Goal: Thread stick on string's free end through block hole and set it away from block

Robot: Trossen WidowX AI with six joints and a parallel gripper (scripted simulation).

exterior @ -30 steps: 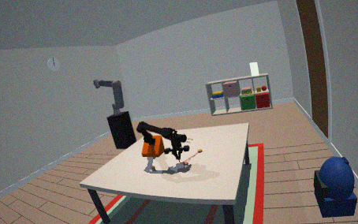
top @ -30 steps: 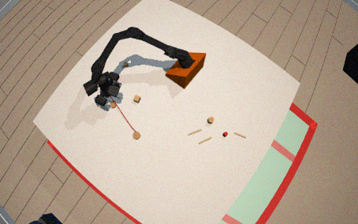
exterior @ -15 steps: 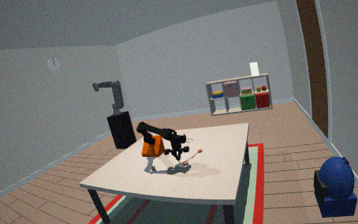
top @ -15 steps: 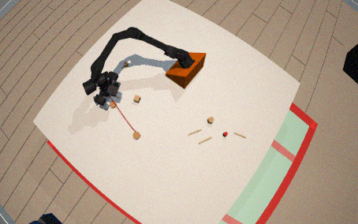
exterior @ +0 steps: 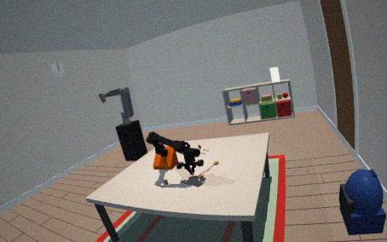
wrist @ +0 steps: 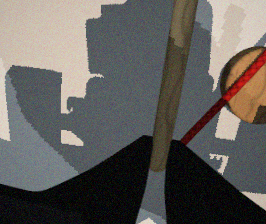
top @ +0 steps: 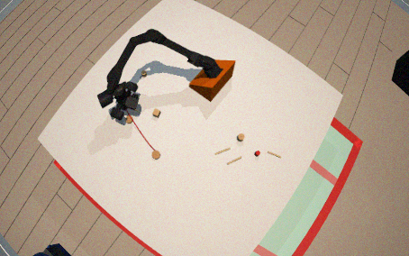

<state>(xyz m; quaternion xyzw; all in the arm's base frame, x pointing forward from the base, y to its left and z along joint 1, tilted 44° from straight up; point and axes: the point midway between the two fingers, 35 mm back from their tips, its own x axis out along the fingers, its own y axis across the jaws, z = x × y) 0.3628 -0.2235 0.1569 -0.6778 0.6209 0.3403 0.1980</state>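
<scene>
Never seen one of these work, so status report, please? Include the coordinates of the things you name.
Gripper (top: 122, 118) (exterior: 193, 174) (wrist: 160, 148) shut on stick (wrist: 170, 95). Red string (top: 141, 132) (exterior: 209, 169) (wrist: 244, 75) reaches button (top: 156, 154) (exterior: 216, 163). Round wooden piece (wrist: 254, 85) beneath string.
</scene>
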